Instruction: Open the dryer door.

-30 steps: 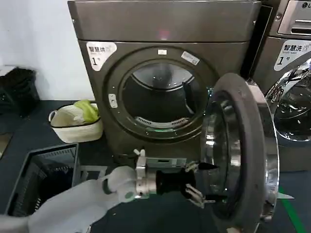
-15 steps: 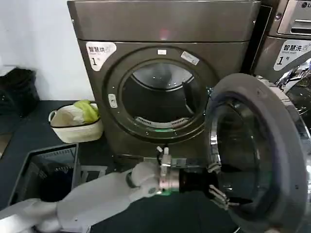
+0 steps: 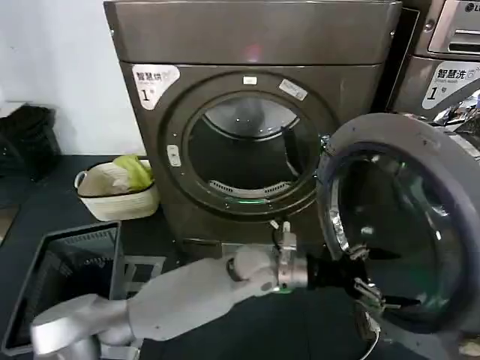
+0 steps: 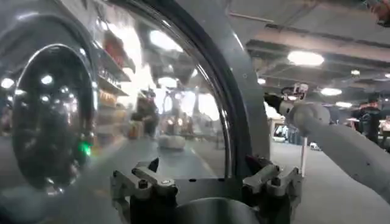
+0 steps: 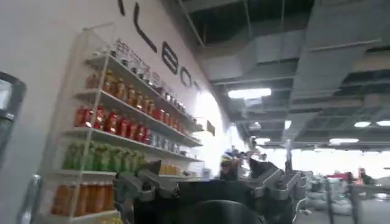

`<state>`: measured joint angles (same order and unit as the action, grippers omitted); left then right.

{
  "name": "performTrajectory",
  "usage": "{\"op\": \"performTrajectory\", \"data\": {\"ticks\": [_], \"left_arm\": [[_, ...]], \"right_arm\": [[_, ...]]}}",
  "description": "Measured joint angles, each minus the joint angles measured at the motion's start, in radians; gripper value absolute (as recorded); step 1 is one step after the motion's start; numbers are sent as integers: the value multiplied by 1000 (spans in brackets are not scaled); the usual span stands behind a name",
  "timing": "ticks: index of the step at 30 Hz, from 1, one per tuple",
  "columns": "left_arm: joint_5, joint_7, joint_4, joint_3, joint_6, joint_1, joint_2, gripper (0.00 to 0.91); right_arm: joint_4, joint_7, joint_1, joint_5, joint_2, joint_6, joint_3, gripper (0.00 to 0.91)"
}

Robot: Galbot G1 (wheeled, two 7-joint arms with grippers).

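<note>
My left gripper (image 3: 373,291) sits at the lower inner edge of the dryer door (image 3: 409,229), with its jaws spread apart and holding nothing. One finger lies just inside the grey inner rim and the other points toward the glass. This placement lets the fingers push the door outward from inside the rim rather than pinch it; a spread stance gives a wider bearing against a curved surface. In the left wrist view the same open fingers (image 4: 155,182) frame the bulging glass and the grey rim at close range, which suggests contact or near contact; I cannot tell which.

The door stands swung well clear of the round port (image 3: 251,154) of the dryer (image 3: 255,45), hinged on the side toward my right, its inner face turned toward me. I judge the opening step nearly complete.

My right gripper (image 5: 207,185) is held away from the work, jaws spread and empty, facing shelves of bottles (image 5: 116,122).

Beside the dryer, toward my left, stands a white basket (image 3: 120,199).
</note>
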<state>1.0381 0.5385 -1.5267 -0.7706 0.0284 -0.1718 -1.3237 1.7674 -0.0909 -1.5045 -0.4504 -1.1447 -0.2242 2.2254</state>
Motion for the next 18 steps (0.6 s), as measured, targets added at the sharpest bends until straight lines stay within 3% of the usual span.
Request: {"op": "performTrajectory", "data": {"ticks": [10,18], "left_arm": [[-47,-14,131,2,18,22,-113,907],[-51,-22,207,3,21,37,-185,907]], "right_arm": [[-4,32,-15,0,24,-47,52,907],[-21,32,-13,7,33,-47,67,907]]}}
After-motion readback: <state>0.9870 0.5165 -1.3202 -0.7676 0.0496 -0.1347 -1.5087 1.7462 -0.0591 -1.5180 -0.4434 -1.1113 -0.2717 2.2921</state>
